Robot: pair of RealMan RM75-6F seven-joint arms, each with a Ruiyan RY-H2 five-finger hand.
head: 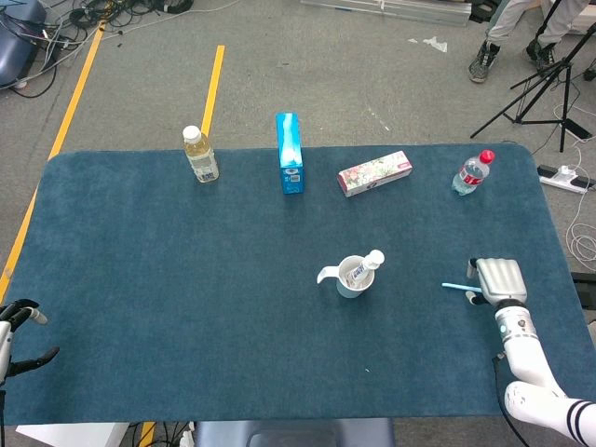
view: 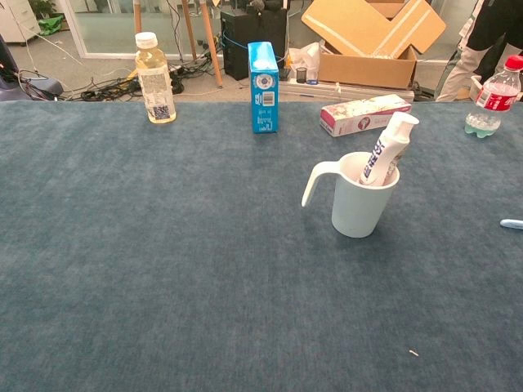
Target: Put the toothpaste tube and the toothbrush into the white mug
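The white mug (head: 353, 277) stands right of the table's middle, handle to the left, and shows up close in the chest view (view: 360, 197). The toothpaste tube (head: 371, 262) leans inside it, cap up (view: 385, 152). The light-blue toothbrush (head: 456, 287) lies flat on the cloth to the mug's right; only its tip (view: 512, 223) enters the chest view. My right hand (head: 496, 279) hangs low over the toothbrush's right end, back up and fingers pointing forward; any contact is hidden. My left hand (head: 17, 333) rests at the table's front left edge, fingers apart, holding nothing.
Along the far edge stand a yellow-drink bottle (head: 200, 155), an upright blue carton (head: 290, 153), a flowered box (head: 374, 173) and a red-capped water bottle (head: 472, 172). The blue cloth table (head: 186, 279) ends just right of my right hand.
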